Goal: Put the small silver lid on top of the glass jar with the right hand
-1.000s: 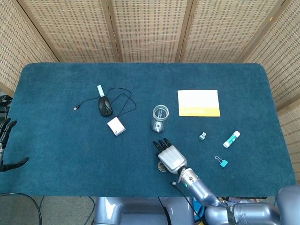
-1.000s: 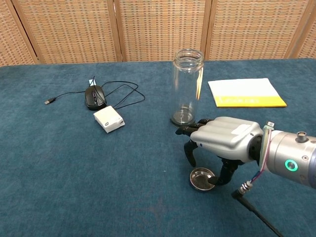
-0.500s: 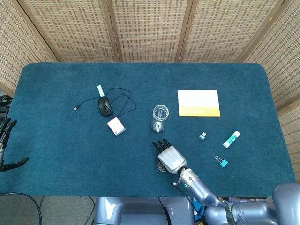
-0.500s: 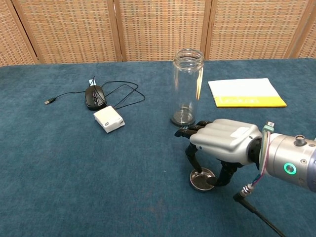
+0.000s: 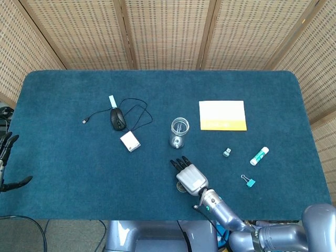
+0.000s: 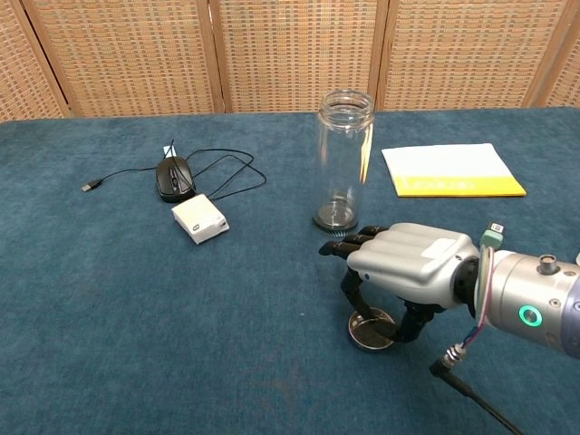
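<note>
The glass jar (image 5: 179,132) (image 6: 344,163) stands upright and open-topped near the table's middle. The small silver lid (image 6: 370,331) (image 5: 180,187) lies flat on the blue cloth, nearer the front edge than the jar. My right hand (image 6: 408,263) (image 5: 189,176) hovers palm-down right over the lid. One finger reaches down to the lid's left rim and the thumb to its right rim, pinching it, while the other fingers point toward the jar. My left hand (image 5: 8,157) hangs off the table's left edge, fingers apart, holding nothing.
A black mouse (image 5: 117,119) with its cable and a white box (image 5: 130,142) lie left of the jar. A yellow booklet (image 5: 222,115) lies to its right. A small clip-like item (image 5: 227,153), a glue stick (image 5: 259,156) and a blue binder clip (image 5: 249,181) sit front right.
My right hand has sunk slightly onto the lid, and the downward finger has come in against its left rim. The lid stays on the cloth. The left hand has not moved.
</note>
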You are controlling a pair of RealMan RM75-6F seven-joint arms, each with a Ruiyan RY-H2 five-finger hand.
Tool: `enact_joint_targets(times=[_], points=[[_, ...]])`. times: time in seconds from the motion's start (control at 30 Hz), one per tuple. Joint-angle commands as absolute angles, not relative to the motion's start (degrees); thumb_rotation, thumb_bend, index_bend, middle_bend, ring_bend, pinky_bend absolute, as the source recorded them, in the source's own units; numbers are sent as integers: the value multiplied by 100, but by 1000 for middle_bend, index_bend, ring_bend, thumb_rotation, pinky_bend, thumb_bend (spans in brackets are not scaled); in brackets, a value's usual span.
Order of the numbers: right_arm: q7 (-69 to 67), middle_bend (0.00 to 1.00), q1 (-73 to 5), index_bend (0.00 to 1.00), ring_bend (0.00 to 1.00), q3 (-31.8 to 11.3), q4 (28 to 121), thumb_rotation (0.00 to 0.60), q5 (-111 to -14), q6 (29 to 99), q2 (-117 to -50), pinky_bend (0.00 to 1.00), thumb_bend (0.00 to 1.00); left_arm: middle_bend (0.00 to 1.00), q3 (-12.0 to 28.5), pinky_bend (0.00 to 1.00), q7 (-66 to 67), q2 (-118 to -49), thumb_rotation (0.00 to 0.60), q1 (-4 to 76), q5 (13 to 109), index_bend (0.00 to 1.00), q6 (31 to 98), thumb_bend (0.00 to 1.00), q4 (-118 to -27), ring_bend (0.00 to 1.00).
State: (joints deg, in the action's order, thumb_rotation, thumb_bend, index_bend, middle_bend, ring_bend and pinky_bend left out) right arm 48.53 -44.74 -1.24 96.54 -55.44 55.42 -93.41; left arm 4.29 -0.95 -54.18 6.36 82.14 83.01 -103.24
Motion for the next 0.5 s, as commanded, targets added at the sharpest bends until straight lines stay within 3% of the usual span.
enact_joint_targets(times=[0.03, 0.17, 0.5], points=[[4830, 3, -4480, 649, 0, -112, 9652, 600, -5559, 5550, -9340, 0, 591, 0, 429, 0, -90, -5419, 600, 639, 8209, 0, 8294, 114, -10325, 0], [4746, 7, -4477, 703, 0, -72, 9652, 600, -5654, 5572, -9329, 0, 592, 0, 430, 0, -77, -5423, 600, 639, 8210, 0, 8300, 113, -10328, 0], [4323, 15, -4390, 707, 0, -46, 10054, 600, -6046, 5694, -8990, 0, 592, 0, 430, 0, -81, -5425, 600, 650, 8195, 0, 8278, 113, -10325, 0]])
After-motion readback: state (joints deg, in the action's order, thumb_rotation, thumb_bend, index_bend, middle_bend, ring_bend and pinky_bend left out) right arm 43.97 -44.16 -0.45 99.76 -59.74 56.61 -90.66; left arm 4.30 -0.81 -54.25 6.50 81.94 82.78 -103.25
